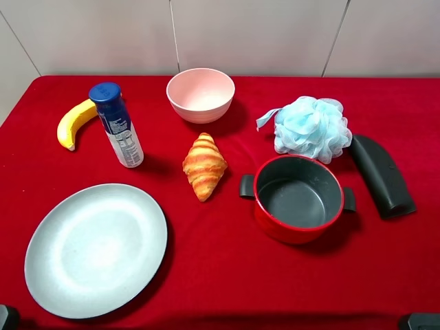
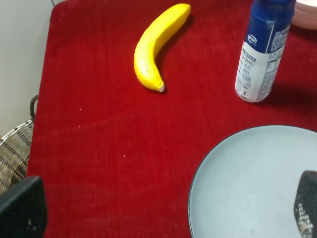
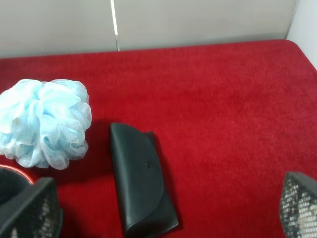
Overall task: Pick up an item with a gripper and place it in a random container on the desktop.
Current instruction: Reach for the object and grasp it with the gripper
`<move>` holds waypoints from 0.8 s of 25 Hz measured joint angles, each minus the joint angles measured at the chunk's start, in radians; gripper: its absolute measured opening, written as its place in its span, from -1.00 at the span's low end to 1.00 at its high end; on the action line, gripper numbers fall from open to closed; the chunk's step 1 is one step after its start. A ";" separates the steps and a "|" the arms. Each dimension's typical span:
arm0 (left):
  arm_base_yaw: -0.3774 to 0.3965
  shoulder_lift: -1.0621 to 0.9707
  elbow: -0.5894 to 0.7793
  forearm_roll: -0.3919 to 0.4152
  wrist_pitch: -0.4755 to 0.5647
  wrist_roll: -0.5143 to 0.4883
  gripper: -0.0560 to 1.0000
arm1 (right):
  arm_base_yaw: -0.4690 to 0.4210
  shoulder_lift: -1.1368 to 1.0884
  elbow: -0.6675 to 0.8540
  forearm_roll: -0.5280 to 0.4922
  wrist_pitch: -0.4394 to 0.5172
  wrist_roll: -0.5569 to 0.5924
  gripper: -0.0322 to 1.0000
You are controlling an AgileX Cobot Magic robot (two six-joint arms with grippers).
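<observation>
The black case point(image 1: 382, 176) lies on the red desktop point(image 1: 220, 268) at the right, beside the red pot. In the right wrist view the case point(image 3: 141, 178) lies between and just beyond the fingertips of my right gripper point(image 3: 164, 208), which is open and empty. The pink bowl point(image 1: 200, 94) stands empty at the back centre. My left gripper point(image 2: 163, 206) is open and empty over the near left of the table, by the plate's edge. In the high view only dark bits of the arms show at the bottom corners.
A red pot point(image 1: 298, 198) with black handles stands right of centre, with a blue bath pouf point(image 1: 311, 128) behind it. A croissant point(image 1: 204, 166) lies mid-table. A blue-capped can point(image 1: 117, 126), a banana point(image 1: 74, 122) and a pale blue plate point(image 1: 96, 247) are on the left.
</observation>
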State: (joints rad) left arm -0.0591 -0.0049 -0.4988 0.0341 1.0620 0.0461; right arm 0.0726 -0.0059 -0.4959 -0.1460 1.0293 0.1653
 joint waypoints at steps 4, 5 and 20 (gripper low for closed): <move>0.000 0.000 0.000 0.000 0.000 0.000 0.97 | 0.000 0.000 0.000 0.000 0.000 0.000 0.41; 0.000 0.000 0.000 0.000 0.000 0.000 0.97 | 0.000 0.000 0.000 0.000 0.000 0.000 0.41; 0.000 0.000 0.000 0.000 0.000 0.000 0.97 | 0.000 0.000 0.000 0.000 0.000 0.000 0.41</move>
State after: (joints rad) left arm -0.0591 -0.0049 -0.4988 0.0341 1.0620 0.0461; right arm 0.0726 -0.0059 -0.4959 -0.1460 1.0293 0.1653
